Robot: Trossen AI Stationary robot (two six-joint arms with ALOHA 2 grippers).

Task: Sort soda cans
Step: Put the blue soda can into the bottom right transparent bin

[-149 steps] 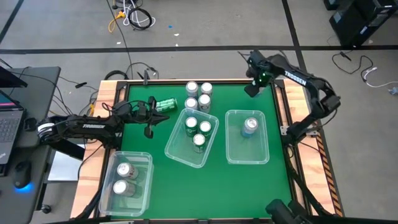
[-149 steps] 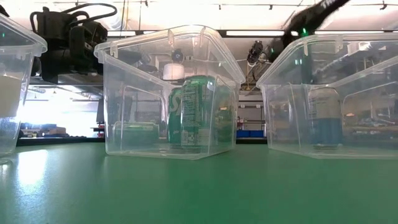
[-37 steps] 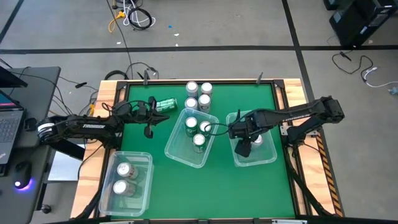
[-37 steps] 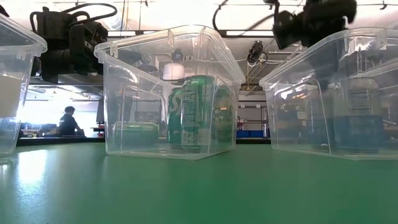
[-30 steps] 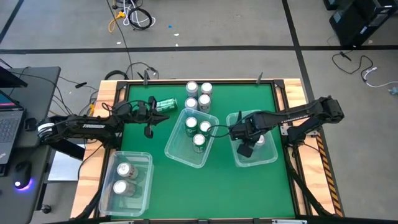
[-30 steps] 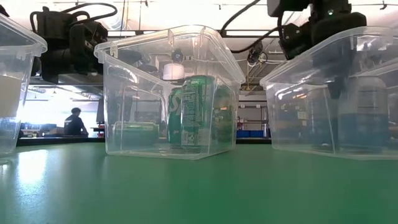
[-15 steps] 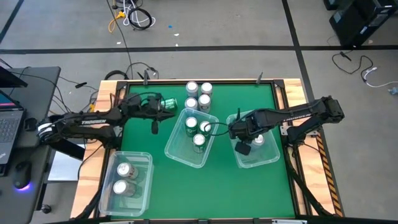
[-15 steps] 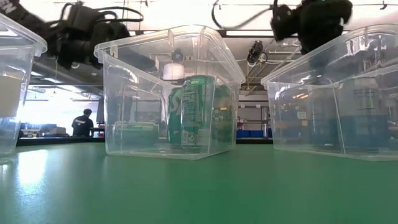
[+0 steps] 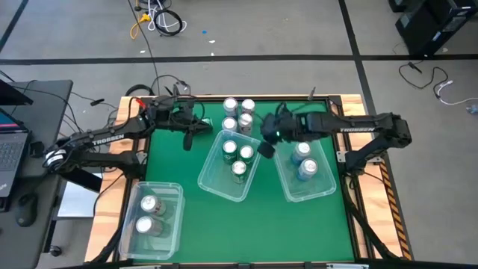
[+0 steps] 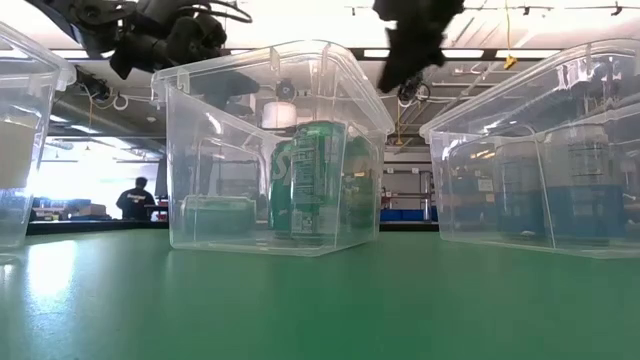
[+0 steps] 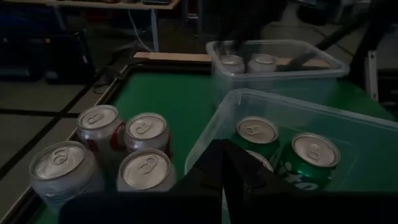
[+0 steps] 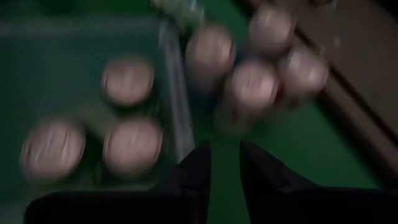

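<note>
Green matting covers the table (image 9: 299,224), which is framed by a light wooden border and stands on a grey floor strewn with cables.

Three clear, thin-walled rectangular plastic bins sit on it. The left bin (image 9: 170,224) holds two silver-white cans (image 9: 148,213). The middle bin (image 9: 216,183), set at an angle, holds three green cans (image 9: 238,157). The right bin (image 9: 317,190) holds two blue cans (image 9: 304,159). All cans are small cylinders with shiny silver tops. A cluster of loose cans (image 9: 237,113) stands upright near the far edge. The low view shows one green can (image 10: 215,213) lying on its side behind the middle bin.

Compared with a second ago, the right bin contains a second blue can, and the right gripper (image 9: 267,149) has risen out of that bin to a position between the middle and right bins. Its fingers stand slightly apart and hold nothing; the right wrist view shows a narrow gap between them. The left gripper (image 9: 187,137) has swung toward the far edge, beside the loose cluster. Its fingers are pressed together and empty.

Open green surface lies along the near edge, in front of the middle and right bins. A narrow lane separates the middle and right bins. The cluster stands just beside the far corner of the middle bin.
</note>
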